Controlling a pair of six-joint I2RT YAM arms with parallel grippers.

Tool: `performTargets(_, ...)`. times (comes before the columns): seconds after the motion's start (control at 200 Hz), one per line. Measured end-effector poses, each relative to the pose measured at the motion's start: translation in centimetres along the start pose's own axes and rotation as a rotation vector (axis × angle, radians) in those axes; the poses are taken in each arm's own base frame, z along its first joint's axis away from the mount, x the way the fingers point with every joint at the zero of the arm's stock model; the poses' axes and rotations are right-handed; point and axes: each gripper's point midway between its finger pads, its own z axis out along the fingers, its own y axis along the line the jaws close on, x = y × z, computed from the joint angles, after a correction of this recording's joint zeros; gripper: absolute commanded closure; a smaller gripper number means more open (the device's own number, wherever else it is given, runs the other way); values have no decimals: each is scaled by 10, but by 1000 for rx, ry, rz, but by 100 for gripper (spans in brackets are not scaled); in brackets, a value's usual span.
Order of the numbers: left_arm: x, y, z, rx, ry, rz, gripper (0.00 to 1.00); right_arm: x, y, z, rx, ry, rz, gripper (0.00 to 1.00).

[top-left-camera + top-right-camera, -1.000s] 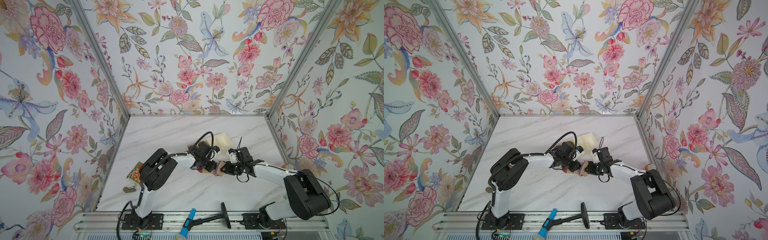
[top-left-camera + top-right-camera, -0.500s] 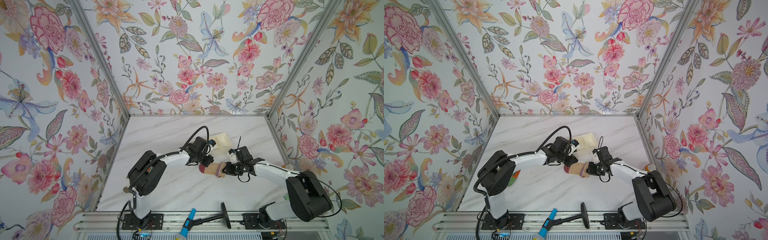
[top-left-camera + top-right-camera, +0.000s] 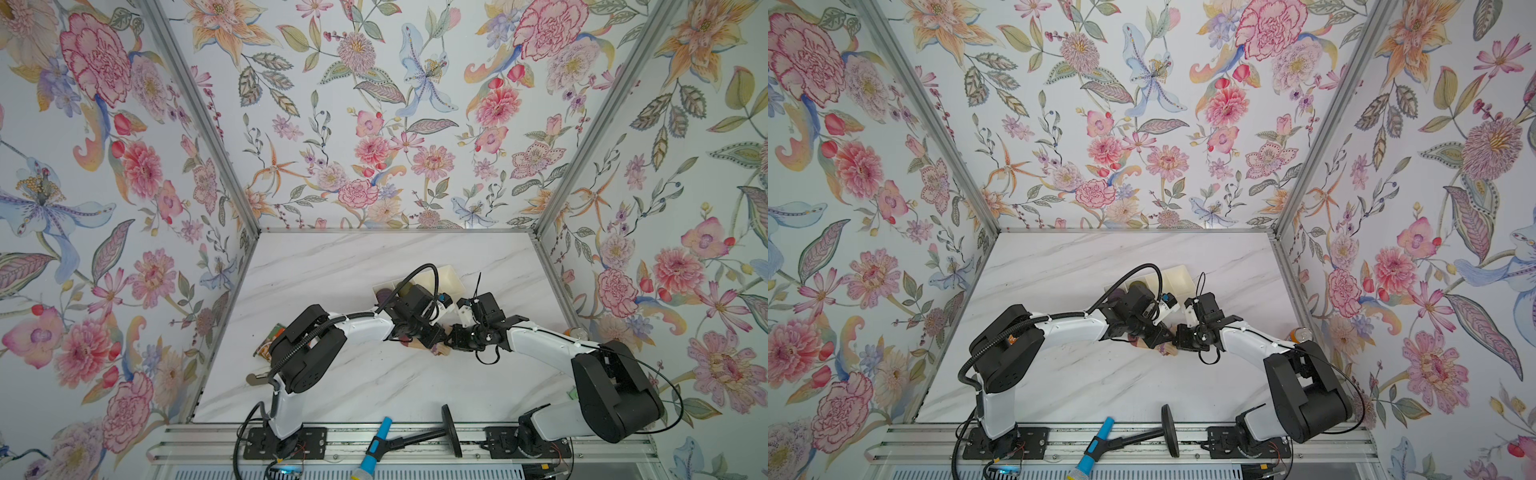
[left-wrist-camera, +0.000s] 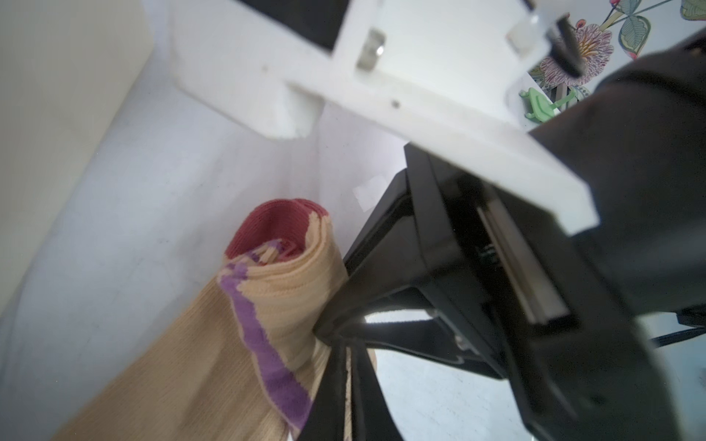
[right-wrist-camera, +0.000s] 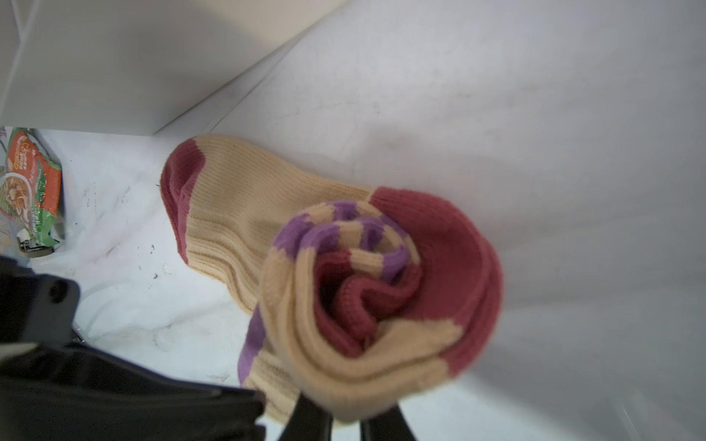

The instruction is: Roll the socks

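The socks (image 5: 382, 305) are peach-tan ribbed knit with maroon and purple bands, wound into a loose roll with a flat tail (image 5: 229, 206) lying on the marble table. My right gripper (image 5: 344, 420) is shut on the roll's outer peach layer. From the opposite side my left gripper (image 4: 347, 393) is shut on a thin peach layer beside the roll (image 4: 282, 275). In both top views the two grippers (image 3: 432, 336) (image 3: 453, 336) meet tip to tip over the socks (image 3: 442, 351) (image 3: 1167, 350), which show only in slivers.
A cream tray (image 3: 451, 274) holding dark sock rolls (image 3: 384, 297) stands just behind the grippers. A snack packet (image 3: 270, 340) lies at the left wall and a can (image 3: 575, 332) at the right wall. A blue-handled brush (image 3: 376, 446) rests on the front rail.
My left gripper has shifted right, toward the right gripper, and now covers the roll that lay in plain sight half a second ago. The right gripper has hardly moved.
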Motion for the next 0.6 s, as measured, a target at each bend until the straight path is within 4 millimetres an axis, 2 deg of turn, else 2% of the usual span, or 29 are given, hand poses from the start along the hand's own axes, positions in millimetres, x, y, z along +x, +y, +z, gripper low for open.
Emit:
performTargets(0.195,3,8,9,-21,13,-8,92,0,0,0,-1,0,-1,99)
performTargets(0.34,4,20,17,-67,23,-10,100,0,0,1,2,1,-2,97)
performTargets(0.5,5,25,20,-88,27,-9,100,0,-1,1,7,0,-1,91)
performTargets(0.6,5,26,22,-89,28,-3,100,0,-1,1,8,-1,-2,82)
